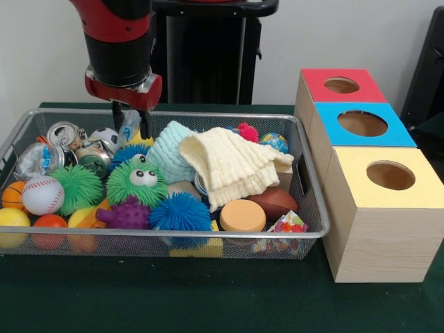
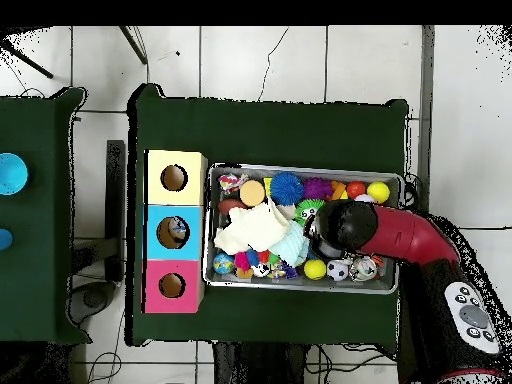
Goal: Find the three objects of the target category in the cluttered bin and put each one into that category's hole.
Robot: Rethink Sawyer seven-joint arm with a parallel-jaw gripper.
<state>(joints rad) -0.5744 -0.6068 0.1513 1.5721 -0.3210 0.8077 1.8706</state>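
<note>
One wire mesh bin (image 1: 305, 232) holds five spiky rubber balls, two green, two blue (image 1: 180, 211), one purple. Black gripper (image 1: 132, 125) at the bin's 11 o'clock; fingers partly open. Three wooden boxes, one hole each: red (image 1: 341, 84), blue, yellow.

- The front view looks from low across the worktop (image 1: 208, 298), close in, so the mesh bin (image 1: 305, 232) fills the left and middle of the picture.
- It faces the arm (image 1: 118, 41), which drops in from the top edge over the bin's far left part.
- Three boxes with holes stand to the right: yellow box (image 1: 385, 208) nearest, blue box (image 1: 361, 125) behind it, red box (image 1: 340, 84) farthest.
- The overhead view looks straight down from high up, taking in the whole worktop (image 2: 270, 125), tiled floor (image 2: 300, 60) and a second green table (image 2: 35, 200).
- There the boxes lie left of the bin (image 2: 305, 169), the arm (image 2: 400, 235) entering from the lower right.
- Both views share bin, boxes and arm.
</note>
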